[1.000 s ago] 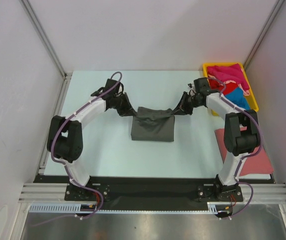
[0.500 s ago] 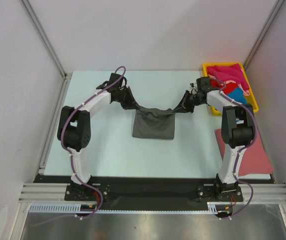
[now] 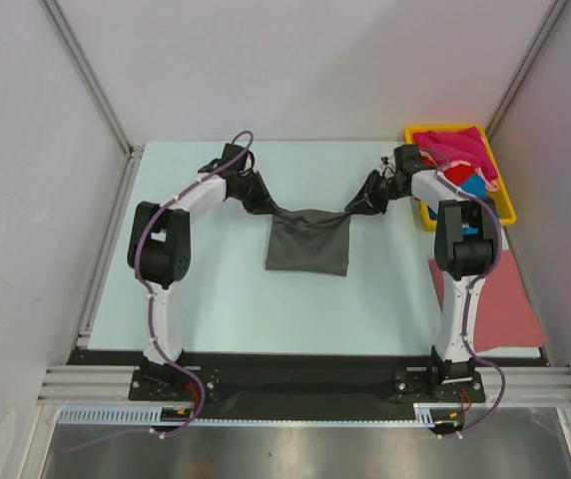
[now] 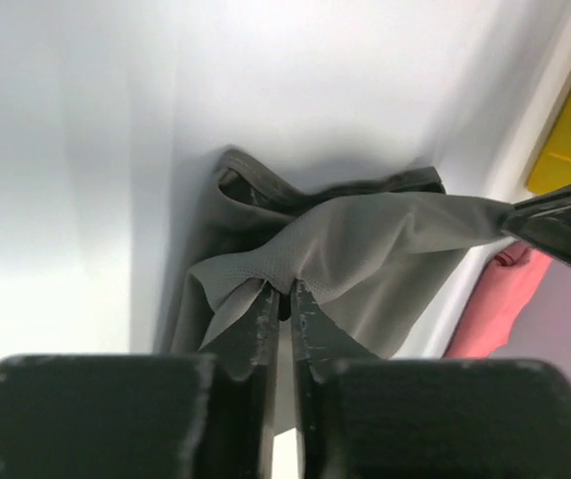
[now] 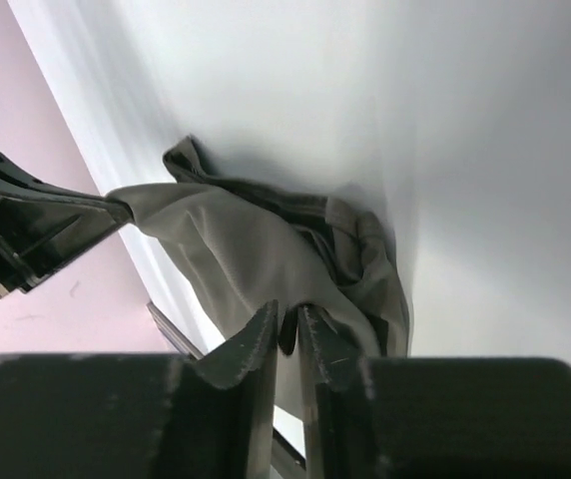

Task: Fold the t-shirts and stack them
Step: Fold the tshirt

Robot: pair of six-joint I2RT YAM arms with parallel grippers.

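Note:
The dark grey t-shirt [image 3: 307, 247] lies folded mid-table, its far edge lifted and stretched taut between both grippers. My left gripper [image 3: 269, 208] pinches its far left corner and my right gripper [image 3: 355, 210] its far right corner. In the left wrist view the grey cloth [image 4: 365, 239] bunches over the nearly closed tips of the left gripper [image 4: 284, 289]. In the right wrist view the cloth [image 5: 256, 249] sits the same way at the right gripper [image 5: 287, 311]. Magenta [image 3: 460, 148], red [image 3: 457, 177] and blue [image 3: 485, 185] t-shirts lie heaped in the tray. A salmon-pink t-shirt [image 3: 500, 304] lies flat at the near right.
The yellow tray [image 3: 445, 128] stands at the far right corner, just behind my right arm. White walls with metal posts enclose the table at the back and on both sides. The black mounting rail runs along the near edge.
Both grippers have drawn the grey shirt's far edge further back, so it hangs tauter and the shirt lies flatter. The left arm's elbow has swung in toward the centre.

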